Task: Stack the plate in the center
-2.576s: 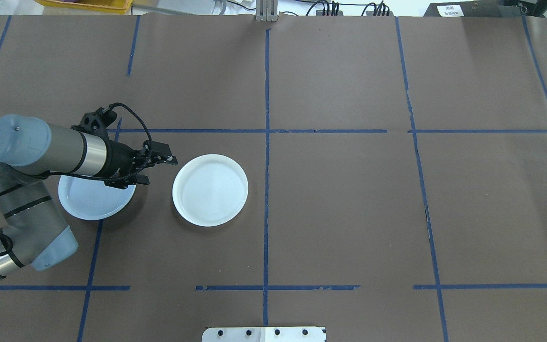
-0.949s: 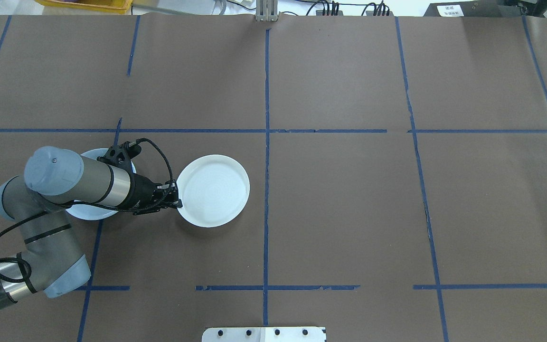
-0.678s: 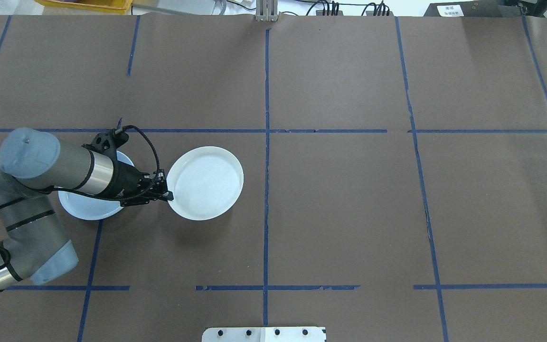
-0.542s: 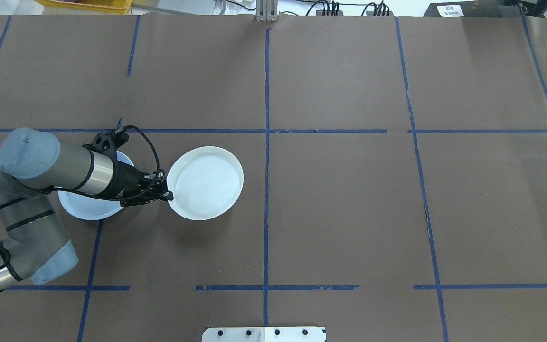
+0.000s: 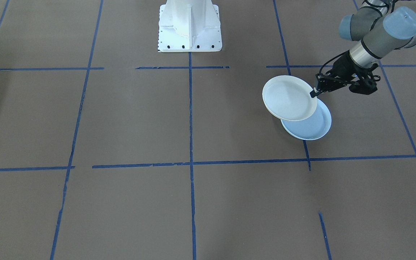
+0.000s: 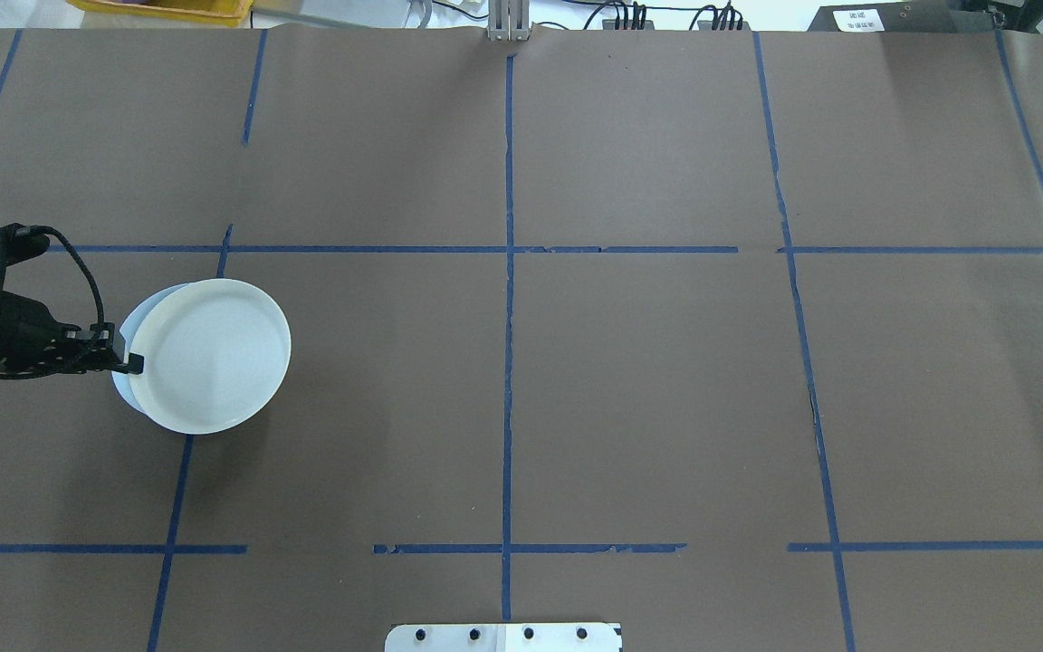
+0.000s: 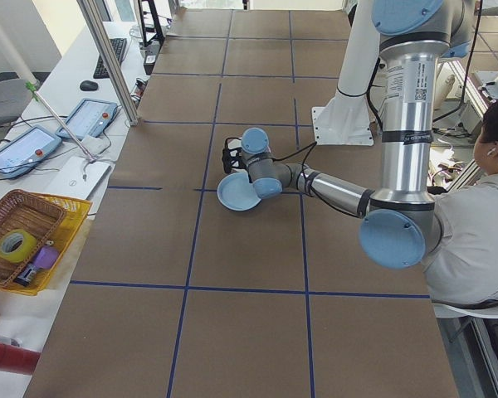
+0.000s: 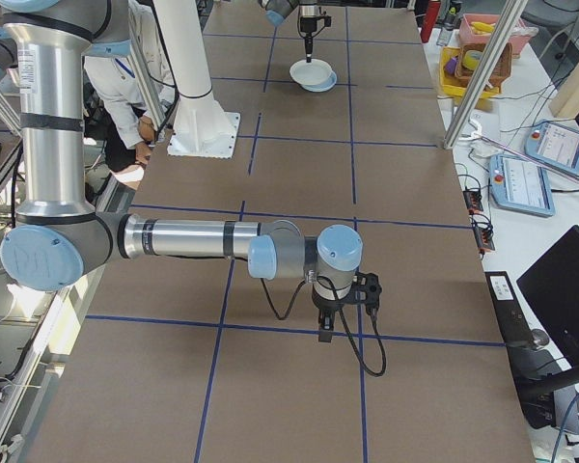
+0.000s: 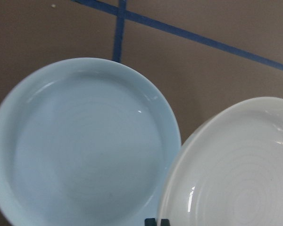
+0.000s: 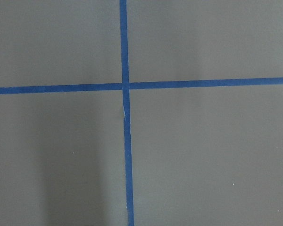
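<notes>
White plate (image 6: 214, 355) held above the pale blue plate (image 5: 311, 127).
Left gripper (image 6: 130, 364) pinches the white plate's rim; it overlaps most of the blue plate on the table (image 6: 648, 380). Right gripper (image 8: 325, 333): opening cannot be told.

Overhead and front-facing cameras look steeply down on the desk (image 6: 630, 380) from opposite sides, sharing the two overlapping plates. Side cameras look along it (from either end). Wrist cameras sit close: left on plates, right on tape.
</notes>
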Motion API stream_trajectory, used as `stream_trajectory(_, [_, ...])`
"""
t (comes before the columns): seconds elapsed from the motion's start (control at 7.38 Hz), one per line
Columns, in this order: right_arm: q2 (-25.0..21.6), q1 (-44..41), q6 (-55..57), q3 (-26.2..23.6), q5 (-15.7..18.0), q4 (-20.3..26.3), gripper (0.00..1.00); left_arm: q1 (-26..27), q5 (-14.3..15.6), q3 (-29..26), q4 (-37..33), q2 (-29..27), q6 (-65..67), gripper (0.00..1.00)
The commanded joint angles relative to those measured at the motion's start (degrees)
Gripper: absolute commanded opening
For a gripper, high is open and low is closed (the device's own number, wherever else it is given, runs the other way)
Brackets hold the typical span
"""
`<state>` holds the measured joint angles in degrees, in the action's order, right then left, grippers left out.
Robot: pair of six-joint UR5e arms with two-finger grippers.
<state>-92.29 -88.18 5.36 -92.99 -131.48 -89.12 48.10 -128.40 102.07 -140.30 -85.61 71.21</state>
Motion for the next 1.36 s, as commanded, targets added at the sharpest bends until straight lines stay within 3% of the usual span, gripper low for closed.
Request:
stream_trajectory(0.0, [0.0, 0.03, 0.0, 0.0, 0.0, 0.0, 1.0, 1.46, -1.84, -3.54, -0.94, 1.06, -2.39, 0.0])
stream_trajectory(0.14, [0.0, -0.06, -0.09, 0.0, -0.09, 0.0, 1.0, 3.38, -5.42, -4.59, -0.94, 1.06, -2.48, 0.0])
stream_trajectory(0.27, [0.0, -0.06, -0.09, 0.0, -0.09, 0.0, 1.0, 4.27, -6.42, -5.91, -0.94, 0.88, -2.48, 0.0])
stream_trajectory(0.68, [0.0, 0.03, -0.09, 0.0, -0.09, 0.0, 1.0, 7.78, -6.51, -8.64, -0.42, -1.66, -1.86, 0.0])
stream_trajectory(1.22, [0.0, 0.03, 0.0, 0.0, -0.09, 0.0, 1.0, 7.88, -6.95, -10.75, -0.94, -3.51, 0.95, 0.0])
